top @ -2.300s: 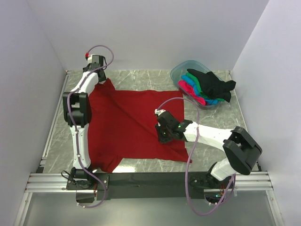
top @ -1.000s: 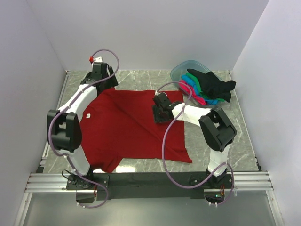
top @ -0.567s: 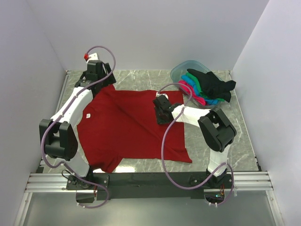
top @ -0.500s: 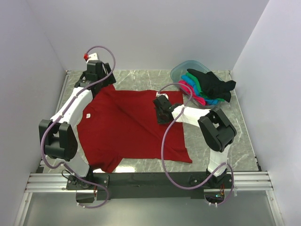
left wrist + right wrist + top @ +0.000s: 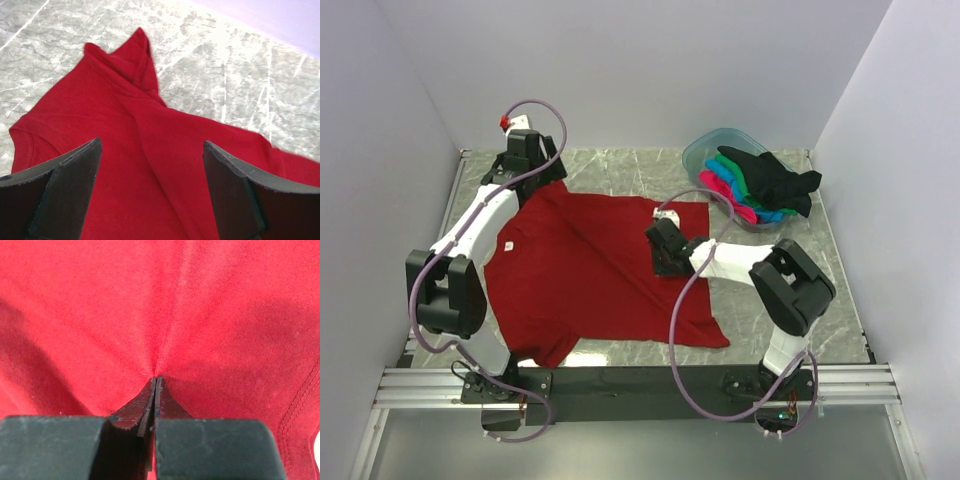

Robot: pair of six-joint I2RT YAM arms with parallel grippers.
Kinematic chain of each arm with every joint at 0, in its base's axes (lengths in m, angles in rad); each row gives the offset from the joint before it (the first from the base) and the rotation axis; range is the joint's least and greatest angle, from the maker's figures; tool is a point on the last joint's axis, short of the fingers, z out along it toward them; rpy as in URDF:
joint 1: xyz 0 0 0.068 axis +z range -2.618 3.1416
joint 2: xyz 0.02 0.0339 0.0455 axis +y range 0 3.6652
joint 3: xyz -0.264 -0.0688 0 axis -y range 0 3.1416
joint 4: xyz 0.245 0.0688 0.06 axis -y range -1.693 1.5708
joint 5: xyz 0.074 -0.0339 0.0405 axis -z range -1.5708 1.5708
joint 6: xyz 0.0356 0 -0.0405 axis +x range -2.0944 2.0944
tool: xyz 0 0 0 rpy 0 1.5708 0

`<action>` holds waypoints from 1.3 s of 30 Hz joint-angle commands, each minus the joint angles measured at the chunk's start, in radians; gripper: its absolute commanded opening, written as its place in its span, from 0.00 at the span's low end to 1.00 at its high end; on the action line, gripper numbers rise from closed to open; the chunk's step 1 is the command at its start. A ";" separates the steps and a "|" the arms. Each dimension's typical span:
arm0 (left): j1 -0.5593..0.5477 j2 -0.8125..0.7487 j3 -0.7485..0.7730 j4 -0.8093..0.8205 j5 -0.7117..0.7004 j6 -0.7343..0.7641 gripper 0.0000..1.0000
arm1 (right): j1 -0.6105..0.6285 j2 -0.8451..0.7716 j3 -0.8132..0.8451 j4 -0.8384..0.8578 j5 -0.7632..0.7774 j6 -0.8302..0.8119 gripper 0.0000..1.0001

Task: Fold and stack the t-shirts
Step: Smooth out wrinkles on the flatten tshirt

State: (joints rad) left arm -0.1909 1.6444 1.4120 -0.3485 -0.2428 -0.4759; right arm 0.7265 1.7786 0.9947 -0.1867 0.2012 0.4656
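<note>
A dark red t-shirt is seen spread flat on the grey marbled counter, its collar turned to the left and its hem to the right, with one sleeve lying close to the near edge of the counter. Toward the right half of the cloth, the right gripper is pressed down onto the shirt. In the right wrist view its jaws are pressed together on a small peak of the red fabric, which is drawn into creases running toward the right gripper's tips. Farther back, at the far left corner of the shirt, the left gripper is held well above the far sleeve. In the left wrist view its jaws are spread wide with nothing between them, and the rumpled sleeve is seen lying beyond them on the counter. At the far right, right beside the red shirt's far right corner, a clear bluish tub is filled with bunched shirts in black, green, pink and blue.
</note>
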 commanded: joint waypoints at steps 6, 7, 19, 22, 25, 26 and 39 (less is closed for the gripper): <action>-0.001 0.176 0.133 -0.004 -0.036 0.011 0.87 | 0.050 -0.088 -0.156 -0.258 0.027 0.064 0.00; -0.005 0.202 0.149 -0.006 -0.042 0.013 0.87 | 0.051 -0.102 -0.159 -0.260 0.026 0.065 0.00; -0.070 0.643 0.565 -0.090 -0.101 0.077 0.84 | 0.062 -0.084 -0.128 -0.227 -0.037 0.044 0.00; -0.068 0.689 0.602 -0.093 -0.115 0.085 0.84 | 0.063 -0.082 -0.131 -0.218 -0.046 0.039 0.00; -0.068 0.718 0.602 -0.083 -0.116 0.088 0.84 | 0.067 -0.074 -0.130 -0.212 -0.052 0.033 0.00; -0.070 0.723 0.602 -0.072 -0.122 0.091 0.84 | 0.065 -0.073 -0.130 -0.209 -0.055 0.031 0.00; -0.082 0.775 0.633 0.022 -0.107 0.122 0.60 | 0.067 -0.079 -0.146 -0.198 -0.063 0.027 0.00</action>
State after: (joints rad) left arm -0.2638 2.4069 1.9839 -0.3920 -0.3489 -0.3771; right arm 0.7765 1.6588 0.8909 -0.2916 0.1928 0.4965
